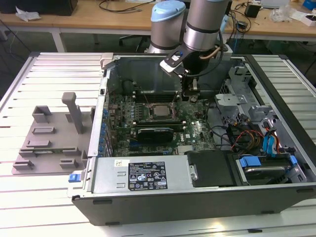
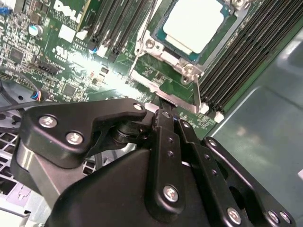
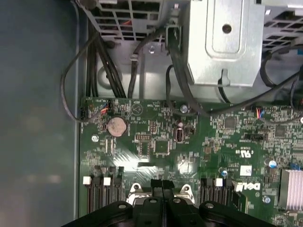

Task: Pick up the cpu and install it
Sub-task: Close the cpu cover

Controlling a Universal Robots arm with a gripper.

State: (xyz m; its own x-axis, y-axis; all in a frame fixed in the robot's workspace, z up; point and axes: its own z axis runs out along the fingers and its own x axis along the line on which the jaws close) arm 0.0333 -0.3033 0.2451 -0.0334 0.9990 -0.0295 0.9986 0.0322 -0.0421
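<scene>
Inside an open computer case (image 1: 197,200) laid flat on a slatted metal table (image 1: 49,74), the cpu (image 1: 160,111) is seen seated in the socket of the green motherboard (image 1: 197,131). Its pale metal top is shown in the second wrist view (image 2: 193,23), ringed by a silver socket frame (image 2: 163,87) and flanked by rows of black memory slots (image 2: 236,71).

The arm's black gripper (image 1: 190,96) is lowered into the case on the exterior view's right of the cpu, close above the board. In the first wrist view the gripper (image 3: 162,183) is shown with its two fingers pressed together and nothing held between them, and a round coin battery (image 3: 117,126) is visible on the board beyond. In the second wrist view the gripper (image 2: 163,113) is placed at the near edge of the socket frame; whether metal is touched cannot be told.

A grey plastic tray (image 1: 49,133) with raised blocks is set on the table at the exterior view's left, just outside the case wall. A labelled power supply (image 1: 148,175) is mounted along the near side of the case.
</scene>
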